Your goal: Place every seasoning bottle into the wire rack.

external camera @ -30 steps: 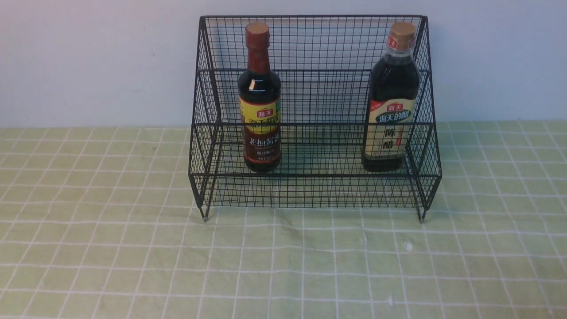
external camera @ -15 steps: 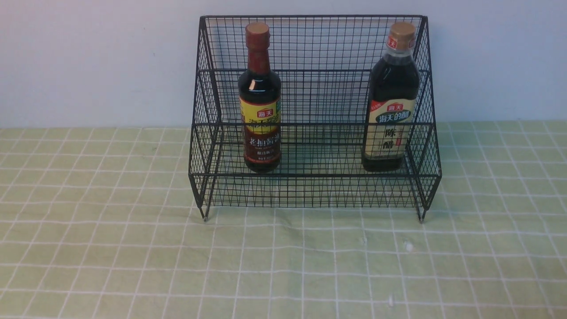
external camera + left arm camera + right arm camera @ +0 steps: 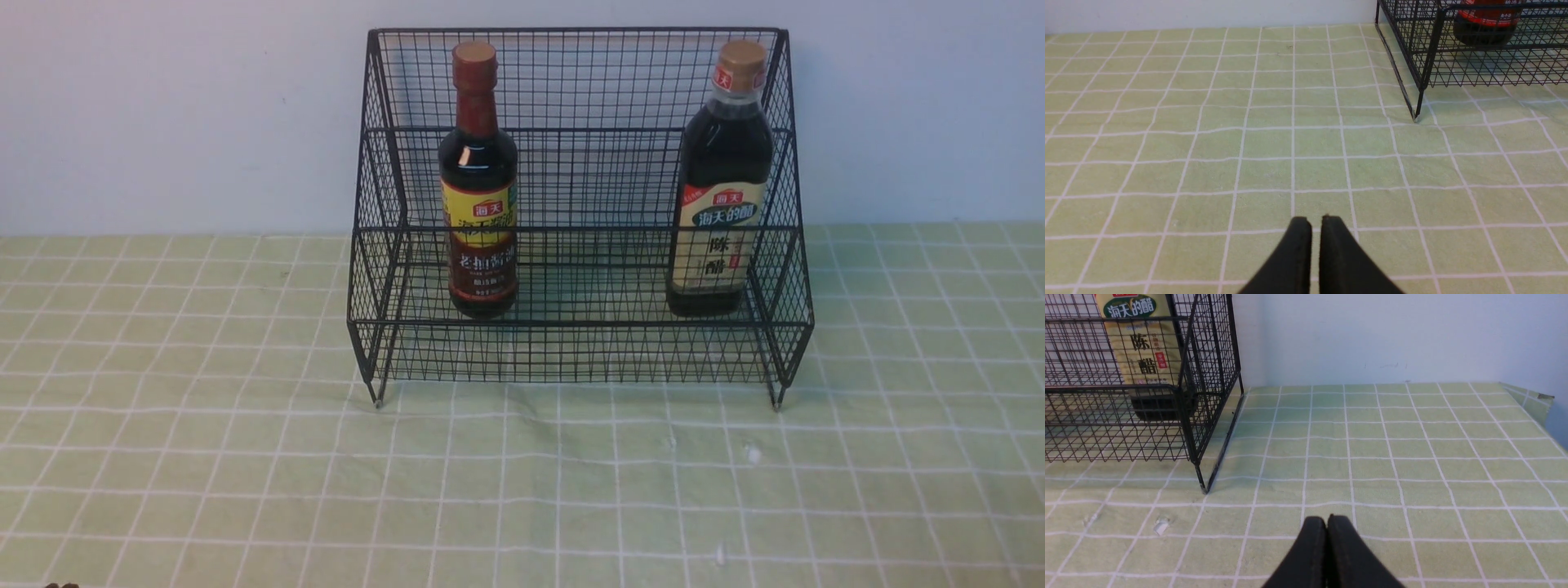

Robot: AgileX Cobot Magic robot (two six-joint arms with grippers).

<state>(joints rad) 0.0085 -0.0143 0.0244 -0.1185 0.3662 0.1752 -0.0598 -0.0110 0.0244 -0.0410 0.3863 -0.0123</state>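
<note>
- The left pincer is seen closed, its tips almost together — nothing is held, and it is kept above the green checked cloth of the table.
- The right pincer is shut tight and empty, over the table right of the wire rack.
- Both bottles stand upright on the lower tier: the round bottle at the left, the wider bottle at the right.
- In the wrist views only the bottles' lower parts are shown; the label print is partly masked by mesh.

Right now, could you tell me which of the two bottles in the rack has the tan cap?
The bottle with the cream label, at the right end of the wire rack. The other bottle has a red-brown neck wrap.
</note>
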